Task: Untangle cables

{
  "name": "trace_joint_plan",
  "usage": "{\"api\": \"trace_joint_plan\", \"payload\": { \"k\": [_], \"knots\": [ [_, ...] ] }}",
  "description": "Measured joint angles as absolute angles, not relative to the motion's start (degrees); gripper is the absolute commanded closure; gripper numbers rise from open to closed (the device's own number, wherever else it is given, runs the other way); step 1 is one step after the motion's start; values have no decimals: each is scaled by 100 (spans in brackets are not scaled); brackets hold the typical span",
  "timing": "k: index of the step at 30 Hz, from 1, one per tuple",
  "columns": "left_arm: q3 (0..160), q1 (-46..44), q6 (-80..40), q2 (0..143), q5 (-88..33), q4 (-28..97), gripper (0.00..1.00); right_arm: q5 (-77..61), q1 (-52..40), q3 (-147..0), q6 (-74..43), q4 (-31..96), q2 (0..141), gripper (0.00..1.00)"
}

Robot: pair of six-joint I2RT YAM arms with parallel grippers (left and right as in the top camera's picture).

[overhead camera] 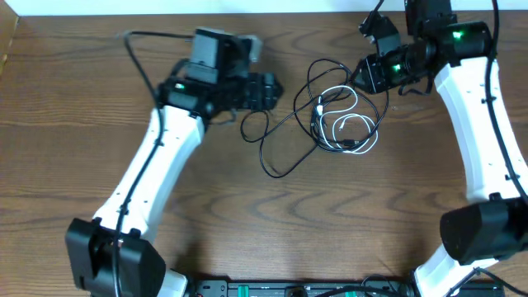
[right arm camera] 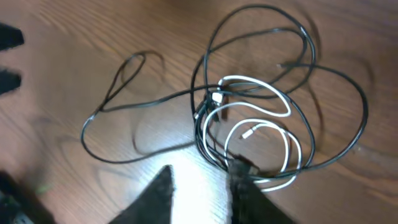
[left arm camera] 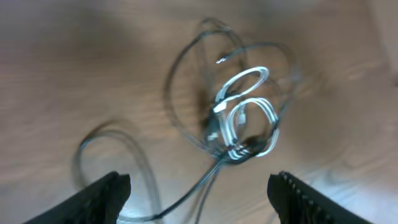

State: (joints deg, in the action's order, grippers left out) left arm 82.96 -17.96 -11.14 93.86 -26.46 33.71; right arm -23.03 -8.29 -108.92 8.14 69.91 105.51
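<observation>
Brown wood-grain tabletop (overhead camera: 66, 124), carrying two white robot arms with black joints and one tangle of thin cables.

Left arm (overhead camera: 157, 165): rises from a black base at the lower left of the overhead view and reaches toward the middle of the table. A thick black cord (overhead camera: 136, 45) loops off its wrist. Left gripper (left arm camera: 199, 186): black fingers (left arm camera: 106, 199) spread wide, nothing gripped between them, poised beside the left end of the tangle.

Thin black cable (right arm camera: 149, 101): lies on the table between the two grippers, right of centre. It forms several large overlapping loops, with one long narrow loop trailing toward the left gripper.

Thin white cable (right arm camera: 290, 109): two smaller coils lying inside the black loops, crossed by black strands in several places, so the two are intertwined. A small white plug (right arm camera: 217, 97) sits where the strands bunch together. A second small pale end (right arm camera: 249, 132) lies inside the lower white coil.

Right gripper (right arm camera: 202, 180): at the right edge of the tangle. Its dark fingers are parted by a narrow gap through which bare wood shows, and no strand is pinched between them. One fingertip (right arm camera: 245, 180) overlaps the bunched cables; whether it touches them I cannot tell.

Right arm (overhead camera: 478, 124): white, rising from a black base at the lower right, with a green light (overhead camera: 456, 35) lit near its wrist.
</observation>
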Motion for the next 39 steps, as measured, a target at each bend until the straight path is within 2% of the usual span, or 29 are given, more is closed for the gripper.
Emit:
{"api": "trace_joint_plan", "payload": {
  "k": [6,13,18,19,20,21,25,30,37,39],
  "knots": [
    [8296,-2362,-1474,10095,-2661,2510,23,-2204,-569,-10888,794,6991,10669,47],
    [8289,-2836,-1658,11043,-2665,2112,25,-2163,-386,-10888,862,6919,10669,42],
    [8289,-2840,-1678,11128,-2668,2171,58,-2134,-386,-10822,923,6593,10691,42],
    [8289,-2853,-1669,11163,-2668,2222,61,-2134,-386,-10822,930,6545,10722,42],
    [8289,-2869,-1673,11218,-2668,2250,71,-2134,-386,-10822,932,6490,10772,42],
    [8289,-2891,-1682,11273,-2665,2259,91,-2137,-386,-10822,937,6447,10844,43],
    [8287,-2952,-1693,11524,-2668,2324,93,-2139,-386,-10781,954,6316,11157,49],
    [8287,-2856,-1671,11351,-2753,2447,93,-2486,-388,-10763,1205,6176,11496,50],
    [8285,-2733,-1496,10114,-2982,3201,93,-3212,-519,-10748,2248,6235,11867,32],
    [8285,-2744,-1483,9929,-3057,3347,92,-3299,-622,-10739,2558,6233,11869,32]
  ]
}}
